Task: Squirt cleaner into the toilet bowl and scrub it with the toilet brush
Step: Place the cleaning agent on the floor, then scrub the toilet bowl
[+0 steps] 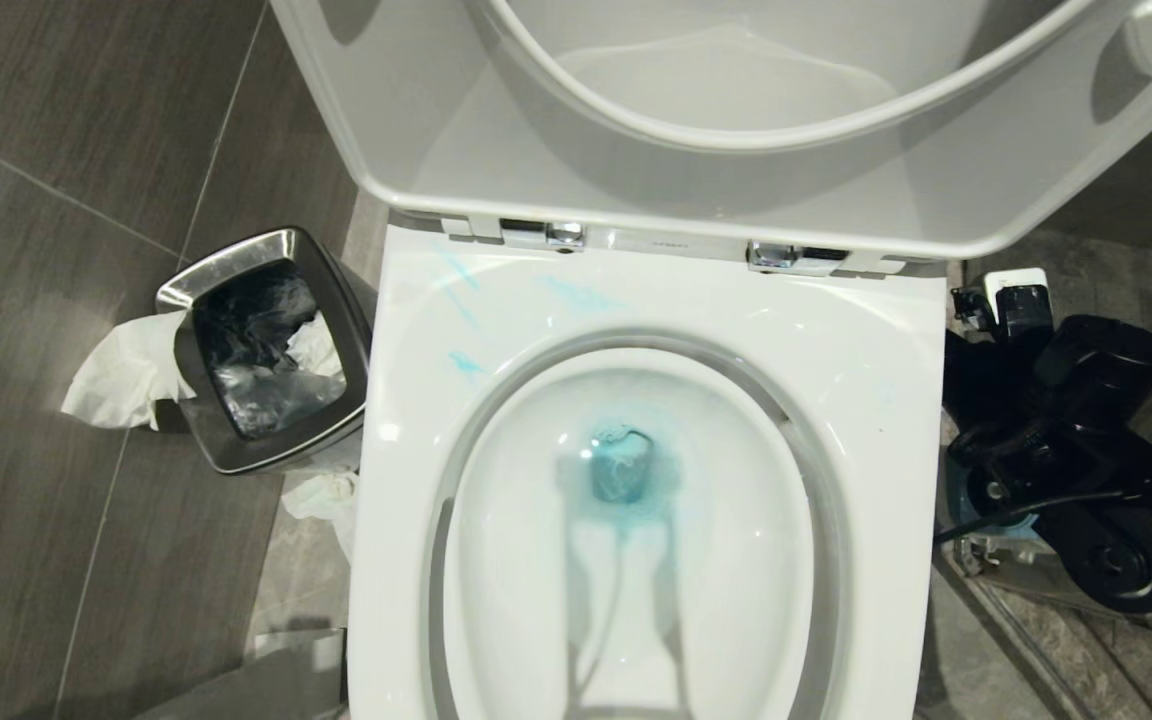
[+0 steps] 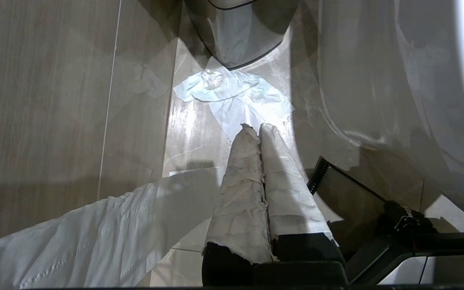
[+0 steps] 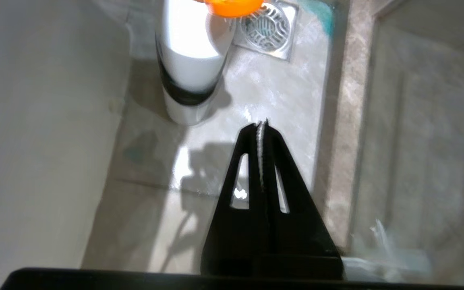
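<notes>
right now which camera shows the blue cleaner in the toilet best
The head view. It looks straight down into the toilet bowl, where the cleaner pools blue at the bottom and smears the rim. The left wrist view shows only the bowl's outer side, no blue. The right wrist view shows the floor, the bottle and the toilet's outer side, not inside the bowl.

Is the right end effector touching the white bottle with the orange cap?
Apart. The right wrist view shows the end effector shut on nothing, with bare floor before the bottle.
</notes>
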`<state>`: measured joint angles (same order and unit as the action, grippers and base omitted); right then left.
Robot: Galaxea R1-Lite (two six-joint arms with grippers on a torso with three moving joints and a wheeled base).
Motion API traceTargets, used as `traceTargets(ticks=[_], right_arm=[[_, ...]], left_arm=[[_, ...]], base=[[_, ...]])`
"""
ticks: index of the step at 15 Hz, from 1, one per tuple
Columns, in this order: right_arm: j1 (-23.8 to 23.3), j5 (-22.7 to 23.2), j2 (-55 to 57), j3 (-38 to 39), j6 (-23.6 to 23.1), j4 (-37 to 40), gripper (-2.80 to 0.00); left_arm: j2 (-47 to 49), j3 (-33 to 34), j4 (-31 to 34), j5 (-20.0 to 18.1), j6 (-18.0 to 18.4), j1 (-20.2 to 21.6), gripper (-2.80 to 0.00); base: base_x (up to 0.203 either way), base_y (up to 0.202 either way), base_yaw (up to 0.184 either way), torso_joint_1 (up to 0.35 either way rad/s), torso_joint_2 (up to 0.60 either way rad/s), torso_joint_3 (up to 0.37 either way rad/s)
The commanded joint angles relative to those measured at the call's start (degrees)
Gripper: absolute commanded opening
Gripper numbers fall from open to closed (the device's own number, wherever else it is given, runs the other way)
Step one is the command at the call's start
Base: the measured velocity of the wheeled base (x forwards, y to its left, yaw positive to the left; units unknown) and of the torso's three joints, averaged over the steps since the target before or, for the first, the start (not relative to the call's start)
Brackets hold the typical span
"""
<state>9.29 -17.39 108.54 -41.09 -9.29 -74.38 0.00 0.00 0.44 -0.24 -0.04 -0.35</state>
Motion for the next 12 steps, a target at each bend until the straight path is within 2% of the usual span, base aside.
traceTargets(ticks=[1,3,9,12], right_arm=[[-2.38,-0.37,-7.36,0.44,0.6,6.84,-2.8],[-4.07,-0.37,-12.67,-1.2,1.91,15.18,-2.8],[-4.7,-1.18,-30.82,-7.18,3.19,42.36,-2.8],[-4.66,-2.86,-37.22,-7.74,2.08,49.53,-2.8]], left_arm=[[0.09,0.09,0.0,-0.02,-0.05,-0.01,-2.8],[0.09,0.09,0.0,-0.02,-0.05,-0.01,-2.8],[0.09,0.09,0.0,-0.02,-0.05,-0.01,-2.8],[0.09,0.09,0.0,-0.02,-0.05,-0.01,-2.8]], base=[[0.0,0.0,0.0,0.0,0.0,0.0],[0.0,0.0,0.0,0.0,0.0,0.0],[0.0,0.0,0.0,0.0,0.0,0.0],[0.0,0.0,0.0,0.0,0.0,0.0]])
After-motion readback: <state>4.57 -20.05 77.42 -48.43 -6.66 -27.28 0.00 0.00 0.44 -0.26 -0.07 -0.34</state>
